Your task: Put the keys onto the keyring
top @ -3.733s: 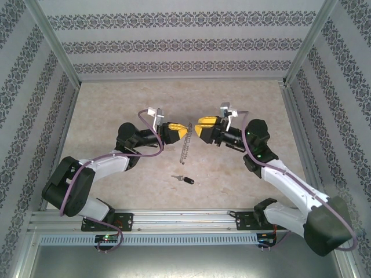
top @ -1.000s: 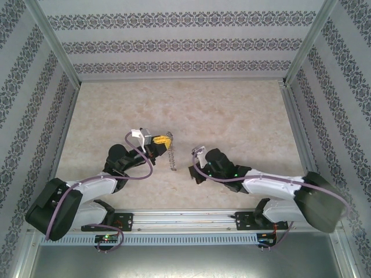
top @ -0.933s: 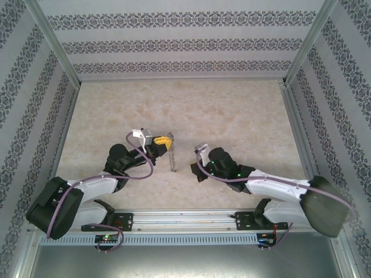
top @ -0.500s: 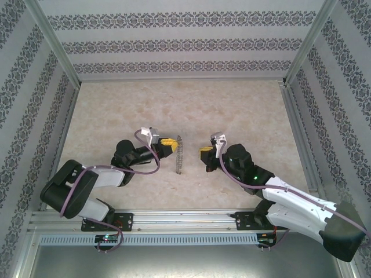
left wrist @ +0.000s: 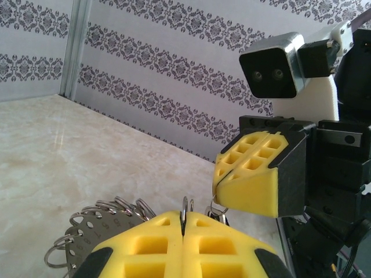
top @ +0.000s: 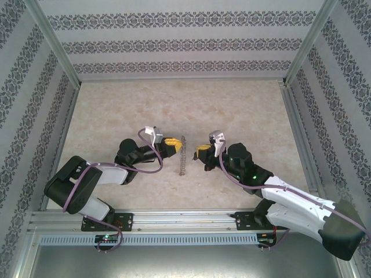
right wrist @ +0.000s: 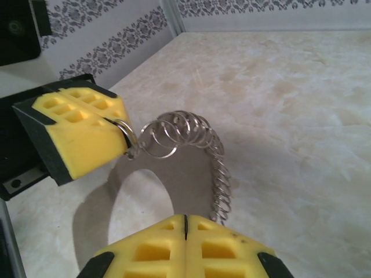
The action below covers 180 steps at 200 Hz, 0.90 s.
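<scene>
Locate the keyring (top: 182, 155) at mid-table, held off the surface between the two arms. From the top camera you see it edge-on, as a thin vertical strip, so its hoop shape cannot be read there. In the left wrist view most of the hoop is cut off behind the yellow pads. In the right wrist view its lower arc passes behind the near pads. Note the construction: thin grey metal, the rim fringed with small silvery wire loops that overlap like a coil. The left gripper (top: 174, 142) is clamped on the keyring, with a thin metal edge pinched in the seam between its pads. The right gripper (top: 199, 152) stands just beside the ring, facing the left one, with its pads pressed together. They grip something thin. A small loop and a dark piece hang at its lower tip in the left wrist view, too small to identify, so treat the position of the keys as undetermined. The pads are yellow foam blocks with square recesses, set in black housings. A grey camera (left wrist: 272, 72) sits on the right wrist's white bracket. The table (top: 232, 104) is glossy beige with a marbled pattern. Walls (top: 185, 43) papered in dark ornamental bands enclose it, framed by aluminium posts (top: 55, 43).
</scene>
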Tool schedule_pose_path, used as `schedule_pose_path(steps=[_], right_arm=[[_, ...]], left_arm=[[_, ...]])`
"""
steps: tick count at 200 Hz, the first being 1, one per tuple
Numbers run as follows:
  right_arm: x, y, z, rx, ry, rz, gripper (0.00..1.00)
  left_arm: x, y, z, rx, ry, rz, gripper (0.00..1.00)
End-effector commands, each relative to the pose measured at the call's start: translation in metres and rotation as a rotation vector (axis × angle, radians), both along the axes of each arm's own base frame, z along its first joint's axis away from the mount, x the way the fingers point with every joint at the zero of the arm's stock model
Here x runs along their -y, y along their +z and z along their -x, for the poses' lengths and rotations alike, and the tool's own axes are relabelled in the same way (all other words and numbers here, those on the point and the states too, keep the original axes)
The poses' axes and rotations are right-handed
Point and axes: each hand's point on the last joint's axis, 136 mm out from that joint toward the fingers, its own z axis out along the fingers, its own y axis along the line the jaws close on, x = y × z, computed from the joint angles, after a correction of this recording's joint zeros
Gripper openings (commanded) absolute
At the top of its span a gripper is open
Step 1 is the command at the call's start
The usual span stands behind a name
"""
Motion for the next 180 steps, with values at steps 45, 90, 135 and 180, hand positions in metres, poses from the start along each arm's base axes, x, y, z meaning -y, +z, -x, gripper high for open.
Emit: schedule_pose_path(steps=[45,90,135,180], right_arm=[[-0.019,0.051,0.0,0.136,0.099,-0.095,0.0],[-0.027,0.055,-0.001,0.142,0.129,-0.103,0.0],[-0.027,0.065,0.0,0.163,0.134,-0.119,0.0],[-0.027,0.07,0.0,0.177,0.137,-0.12,0.0]], left_arm=[[0.011,0.028,0.01,0.111,-0.045,0.003,0.0],[0.016,0.031,0.013,0.124,-0.051,-0.053,0.0],[0.019,0.031,0.013,0.129,-0.055,-0.068,0.0],[0.023,0.031,0.013,0.131,-0.066,-0.08,0.0]])
